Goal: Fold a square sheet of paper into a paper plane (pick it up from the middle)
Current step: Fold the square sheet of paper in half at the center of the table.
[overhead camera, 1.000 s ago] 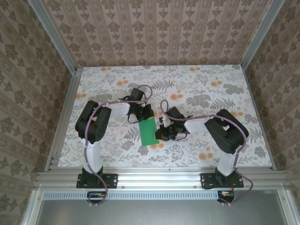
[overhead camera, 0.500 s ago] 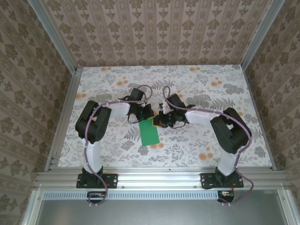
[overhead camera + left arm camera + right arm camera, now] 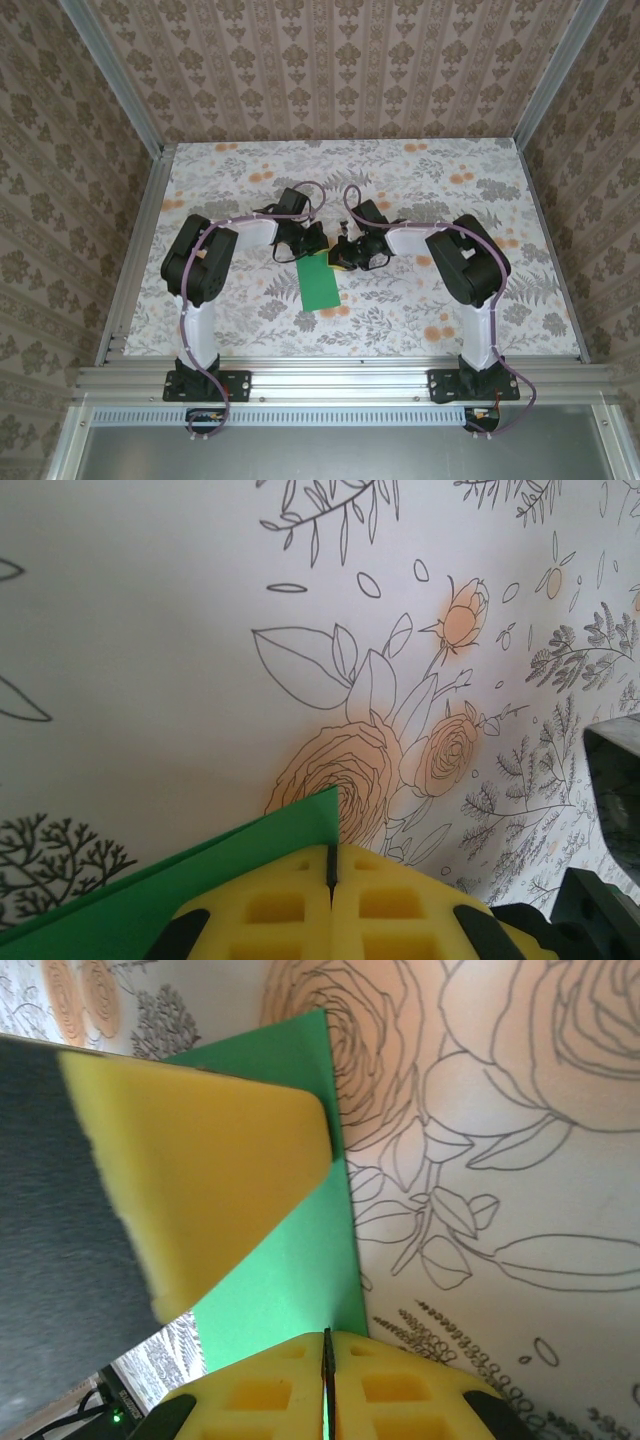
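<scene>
**Reader:** Where is the green sheet, and what shape is it?

**Describer:** The green sheet point(image 3: 320, 285) lies flat at the middle of the floral table point(image 3: 430, 190), between the two arms. It is a narrow rectangle with its long sides running away from the arm bases. It looks folded in half and is not yet a plane.

**Reader:** And the grippers?

**Describer:** The left gripper point(image 3: 313, 246) sits over the sheet's far right corner, its yellow pads closed together with no gap. The right gripper point(image 3: 345, 262) is at the far right edge, just beside the left one, but its pads are slightly apart. Neither is visibly clamped on the paper. Both seem to bear down on it from above.

**Reader:** What does this step ask for?

**Describer:** It looks like flattening a crease, or pinning the sheet before a corner fold. One gripper should hold the sheet firmly so it cannot slide. The other should run along the fold with light, even pressure. Thin paper buckles easily, so a hard push could drag or wrinkle it. The grippers are close together, so they could knock into each other.
</scene>
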Motion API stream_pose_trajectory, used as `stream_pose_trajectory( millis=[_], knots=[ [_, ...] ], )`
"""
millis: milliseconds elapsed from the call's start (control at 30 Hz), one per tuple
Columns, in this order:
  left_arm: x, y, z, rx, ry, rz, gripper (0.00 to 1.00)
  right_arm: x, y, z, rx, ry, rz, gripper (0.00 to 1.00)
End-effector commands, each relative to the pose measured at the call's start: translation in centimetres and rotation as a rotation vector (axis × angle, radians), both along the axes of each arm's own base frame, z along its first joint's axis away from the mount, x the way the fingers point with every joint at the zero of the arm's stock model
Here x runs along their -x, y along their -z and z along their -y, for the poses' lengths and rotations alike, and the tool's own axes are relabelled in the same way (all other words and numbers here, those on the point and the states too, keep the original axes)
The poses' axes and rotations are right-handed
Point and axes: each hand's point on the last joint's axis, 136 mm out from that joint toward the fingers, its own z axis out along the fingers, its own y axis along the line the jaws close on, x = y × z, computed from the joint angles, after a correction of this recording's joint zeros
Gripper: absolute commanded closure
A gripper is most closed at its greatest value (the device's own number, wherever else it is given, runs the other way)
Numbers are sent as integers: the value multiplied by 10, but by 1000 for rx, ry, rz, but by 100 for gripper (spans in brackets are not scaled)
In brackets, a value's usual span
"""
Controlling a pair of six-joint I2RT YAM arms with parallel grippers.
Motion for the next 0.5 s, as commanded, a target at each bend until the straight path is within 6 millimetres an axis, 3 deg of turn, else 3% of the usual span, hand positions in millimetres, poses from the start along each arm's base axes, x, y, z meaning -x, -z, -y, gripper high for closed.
stream_pose_trajectory(
  millis=[0, 467],
  knots=[
    [18, 44, -25, -161, -27, -91, 97, 12, 9, 3, 11, -17, -36, 90],
    [17, 51, -29, -186, -48, -95, 98, 116, 23, 26, 98, -143, -220, 89]
  ],
)
